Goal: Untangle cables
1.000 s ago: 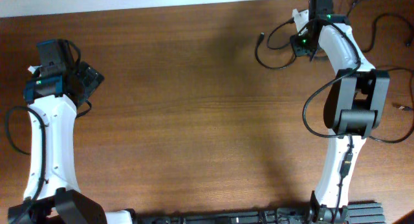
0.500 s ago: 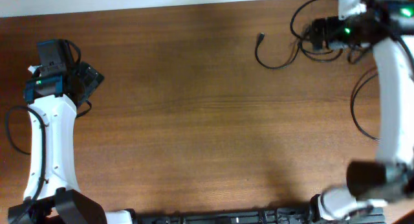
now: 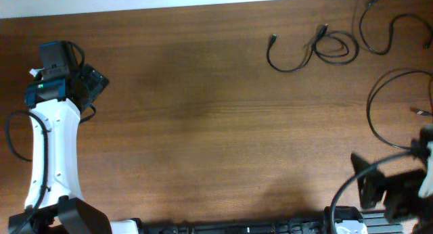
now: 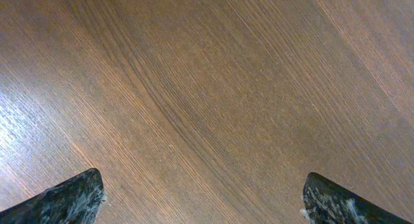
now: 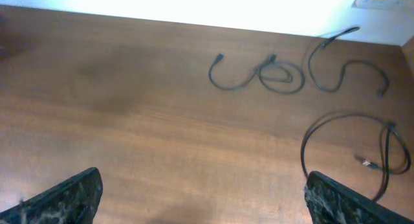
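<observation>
The cables (image 3: 291, 70) lie scattered over the table's (image 3: 203, 126) far right.

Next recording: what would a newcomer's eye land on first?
Thin black cables lie strewn over the far right of the table, one wound into a small coil, another forming a large loop nearer the front. The left end effector and right end effector sit away from them, open and empty.

A brown wooden table (image 3: 203, 126) with fine, straight grain fills the space beneath and between both pairs of jaws. Ahead of the right jaws its far edge meets a plain white wall (image 5: 194, 4), brightly lit. Below the left jaws, toward their left side, pale glare (image 4: 26, 120) lies across the wood.
</observation>
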Robot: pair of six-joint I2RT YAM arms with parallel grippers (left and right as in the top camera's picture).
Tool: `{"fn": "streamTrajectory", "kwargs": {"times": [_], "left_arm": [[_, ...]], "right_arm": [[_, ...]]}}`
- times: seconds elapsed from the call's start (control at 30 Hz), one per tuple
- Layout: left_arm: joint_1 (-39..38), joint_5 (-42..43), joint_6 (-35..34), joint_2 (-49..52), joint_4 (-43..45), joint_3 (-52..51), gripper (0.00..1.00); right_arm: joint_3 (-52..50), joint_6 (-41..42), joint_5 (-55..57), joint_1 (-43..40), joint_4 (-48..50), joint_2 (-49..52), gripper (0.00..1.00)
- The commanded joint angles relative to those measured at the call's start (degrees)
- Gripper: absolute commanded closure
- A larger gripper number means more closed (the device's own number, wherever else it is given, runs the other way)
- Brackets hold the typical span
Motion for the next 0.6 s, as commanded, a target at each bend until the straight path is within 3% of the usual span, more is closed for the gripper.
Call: {"fn": "streamTrajectory", "kwargs": {"times": [0.0,0.1,0.2,0.33,0.43,0.57], "left_arm": [[0.2,0.2,-0.8,-0.2,0.1,0.3,0.01],[0.2,0.2,-0.8,-0.2,0.1,0.3,0.01],[0.2,0.2,-0.8,-0.2,0.1,0.3,0.01],[0.2,0.2,-0.8,-0.2,0.1,0.3,0.01],[0.2,0.2,-0.8,-0.2,0.1,0.3,0.01],[0.2,0.2,-0.7,-0.2,0.1,0.3,0.01]], "right_arm": [[-12.8,0.4,-0.1,0.5,4.6,-8.1,0.01],[-35.2,0.4,-0.1,0.5,24.9,-22.8,0.01],[-66.1,0.4,-0.1,0.5,54.0,-38.6,0.02],[-92.7,0.7,-1.4,0.5,84.5,-45.6,0.01],[-100.4,0.7,-0.9,0.5,91.5,-50.1,0.01],[-103.1,0.7,0.8,0.4,91.9,-50.1,0.01]]}}
